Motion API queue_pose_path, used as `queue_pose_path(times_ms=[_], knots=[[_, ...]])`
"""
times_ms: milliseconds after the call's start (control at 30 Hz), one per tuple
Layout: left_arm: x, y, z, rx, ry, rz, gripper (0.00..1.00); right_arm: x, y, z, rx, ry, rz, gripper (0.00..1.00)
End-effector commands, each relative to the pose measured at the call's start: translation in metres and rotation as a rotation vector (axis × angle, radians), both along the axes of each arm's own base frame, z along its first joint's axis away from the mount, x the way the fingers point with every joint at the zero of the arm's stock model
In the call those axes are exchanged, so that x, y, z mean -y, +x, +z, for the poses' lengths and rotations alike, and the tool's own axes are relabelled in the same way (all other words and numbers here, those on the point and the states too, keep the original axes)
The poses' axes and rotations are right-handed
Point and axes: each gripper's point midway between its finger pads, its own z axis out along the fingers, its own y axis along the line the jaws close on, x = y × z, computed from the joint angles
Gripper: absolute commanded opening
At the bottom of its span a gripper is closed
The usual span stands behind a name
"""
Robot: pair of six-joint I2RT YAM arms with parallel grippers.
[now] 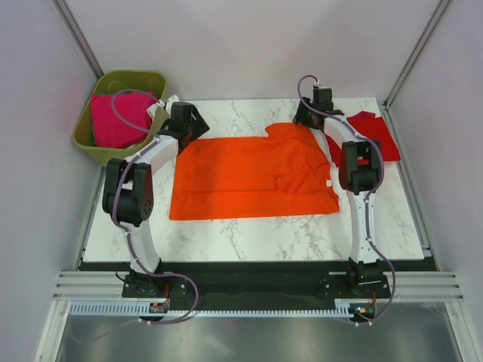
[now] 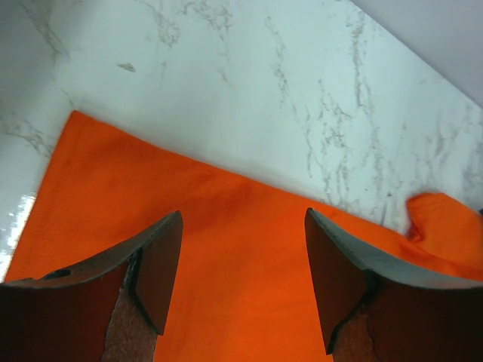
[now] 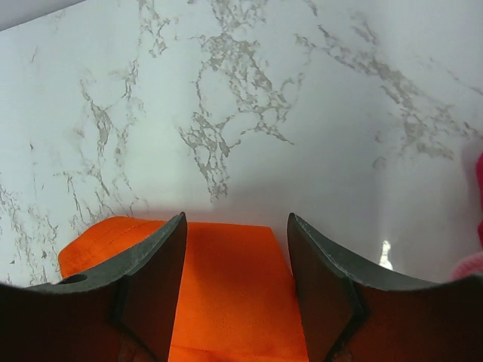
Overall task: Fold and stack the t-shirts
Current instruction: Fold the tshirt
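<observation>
The orange t-shirt (image 1: pixel 253 176) lies flat and partly folded in the middle of the marble table. My left gripper (image 1: pixel 190 124) is open over its far left corner; the left wrist view shows orange cloth (image 2: pixel 241 279) between the spread fingers. My right gripper (image 1: pixel 311 115) is open over its far right sleeve; the right wrist view shows orange cloth (image 3: pixel 234 294) between the fingers. The red t-shirt (image 1: pixel 373 134) lies at the far right, partly behind the right arm. The magenta pink t-shirt (image 1: pixel 117 119) sits in the bin.
An olive-green plastic bin (image 1: pixel 96 147) stands on the table's far left corner. Grey walls enclose the table (image 1: pixel 249 234) on three sides. The arm bases sit on a rail at the near edge.
</observation>
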Motion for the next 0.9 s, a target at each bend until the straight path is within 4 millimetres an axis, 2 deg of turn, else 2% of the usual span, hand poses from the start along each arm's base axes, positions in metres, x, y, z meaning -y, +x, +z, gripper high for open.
queue_pose_path(times_ms=[0, 67, 100, 233, 300, 400, 567, 600, 667, 700, 867], knots=[[-0.020, 0.013, 0.012, 0.059, 0.178, 0.023, 0.73, -0.013, 0.006, 0.003, 0.016, -0.002, 0.039, 0.63], [-0.032, 0.014, 0.008, 0.054, 0.233, 0.054, 0.73, -0.016, 0.005, 0.003, 0.011, 0.015, 0.042, 0.58], [-0.034, 0.016, -0.001, 0.040, 0.257, 0.056, 0.73, -0.016, 0.005, 0.004, 0.018, 0.019, 0.039, 0.52], [-0.047, 0.023, -0.019, -0.009, 0.351, 0.072, 0.73, -0.019, 0.005, 0.004, 0.017, 0.040, 0.041, 0.41], [-0.050, 0.025, -0.018, -0.021, 0.368, 0.088, 0.72, -0.021, 0.004, 0.006, 0.018, 0.044, 0.043, 0.31], [-0.054, 0.025, -0.019, -0.024, 0.376, 0.110, 0.72, -0.017, 0.005, 0.009, 0.027, 0.035, 0.030, 0.30], [-0.063, 0.025, -0.027, -0.052, 0.382, 0.134, 0.72, -0.002, 0.002, 0.008, 0.028, -0.019, -0.043, 0.26], [-0.064, 0.024, -0.028, -0.059, 0.380, 0.138, 0.72, 0.000, 0.002, 0.011, 0.034, -0.020, -0.053, 0.20], [-0.066, 0.025, -0.034, -0.070, 0.376, 0.138, 0.70, 0.010, 0.001, 0.009, 0.033, -0.042, -0.093, 0.14], [-0.065, 0.027, -0.033, -0.068, 0.376, 0.140, 0.70, 0.015, 0.001, 0.012, 0.037, -0.043, -0.106, 0.07], [-0.061, 0.036, -0.035, -0.060, 0.351, 0.144, 0.69, 0.027, -0.003, 0.013, 0.044, -0.041, -0.155, 0.01]])
